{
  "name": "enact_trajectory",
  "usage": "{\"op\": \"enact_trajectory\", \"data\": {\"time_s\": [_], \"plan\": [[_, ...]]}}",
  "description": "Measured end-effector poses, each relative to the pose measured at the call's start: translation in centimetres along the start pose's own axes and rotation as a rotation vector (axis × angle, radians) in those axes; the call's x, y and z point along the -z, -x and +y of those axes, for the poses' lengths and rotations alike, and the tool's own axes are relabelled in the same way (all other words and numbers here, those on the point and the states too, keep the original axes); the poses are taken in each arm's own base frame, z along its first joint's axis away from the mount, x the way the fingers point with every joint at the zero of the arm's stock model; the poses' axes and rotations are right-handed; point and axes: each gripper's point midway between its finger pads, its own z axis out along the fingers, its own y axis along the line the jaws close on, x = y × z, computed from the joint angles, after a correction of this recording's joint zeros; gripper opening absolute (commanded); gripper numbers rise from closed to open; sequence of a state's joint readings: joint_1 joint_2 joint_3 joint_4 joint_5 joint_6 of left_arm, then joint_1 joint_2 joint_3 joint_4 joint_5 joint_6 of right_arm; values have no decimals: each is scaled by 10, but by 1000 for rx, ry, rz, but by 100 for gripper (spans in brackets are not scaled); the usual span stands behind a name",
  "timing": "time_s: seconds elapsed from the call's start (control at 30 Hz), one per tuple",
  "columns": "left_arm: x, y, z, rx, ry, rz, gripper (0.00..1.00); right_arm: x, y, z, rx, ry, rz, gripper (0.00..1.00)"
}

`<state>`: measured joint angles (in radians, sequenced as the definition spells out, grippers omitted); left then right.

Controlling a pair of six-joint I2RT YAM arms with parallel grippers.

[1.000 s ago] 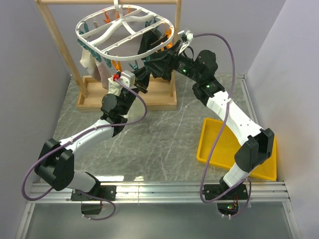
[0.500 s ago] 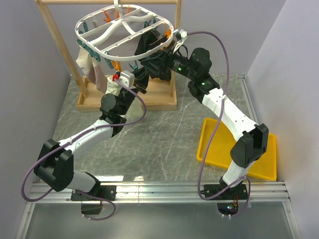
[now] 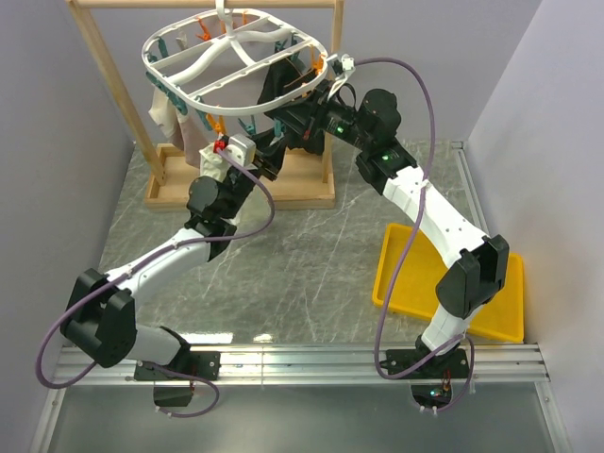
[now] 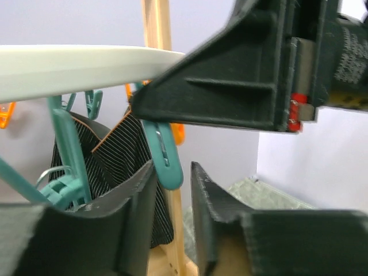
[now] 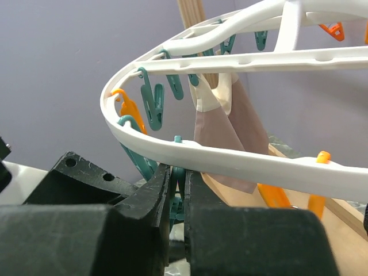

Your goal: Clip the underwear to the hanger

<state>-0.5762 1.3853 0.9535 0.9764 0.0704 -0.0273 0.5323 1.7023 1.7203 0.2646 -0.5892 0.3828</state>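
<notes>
The white hanger hangs from the wooden rack, ringed by teal and orange clips. My right gripper reaches under its near rim and is shut on a teal clip. My left gripper is just below it. Its jaws stand apart, with nothing between them. The same teal clip hangs just above that gap. A pale cream piece, probably the underwear, shows beside the left wrist. I cannot tell what holds it.
A beige-pink cloth and a black striped garment hang from the hanger. The wooden rack stands on its base at the back. A yellow tray lies at the right.
The right gripper moved in under the hanger rim and shut on a teal clip. The left jaws opened a little wider, and the left arm edged leftwards.
</notes>
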Motion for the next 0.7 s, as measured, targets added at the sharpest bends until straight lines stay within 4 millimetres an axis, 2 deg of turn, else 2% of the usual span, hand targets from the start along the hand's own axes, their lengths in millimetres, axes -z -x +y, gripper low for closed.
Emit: {"op": "enact_trajectory", "data": {"time_s": [0.17, 0.33, 0.4, 0.47, 0.7], "plan": [[8, 1, -9, -15, -51, 48, 50, 0, 1, 0, -4, -1, 0, 0], [30, 4, -22, -58, -137, 136, 58, 0, 1, 0, -13, -3, -1, 0], [39, 12, -29, -79, -186, 155, 64, 0, 0, 0, -14, -4, 0, 0], [52, 19, -40, -119, -262, 184, 76, 0, 0, 0, -14, -4, 0, 0], [89, 26, -72, -356, -622, 344, 75, 0, 0, 0, -19, -2, 0, 0]]}}
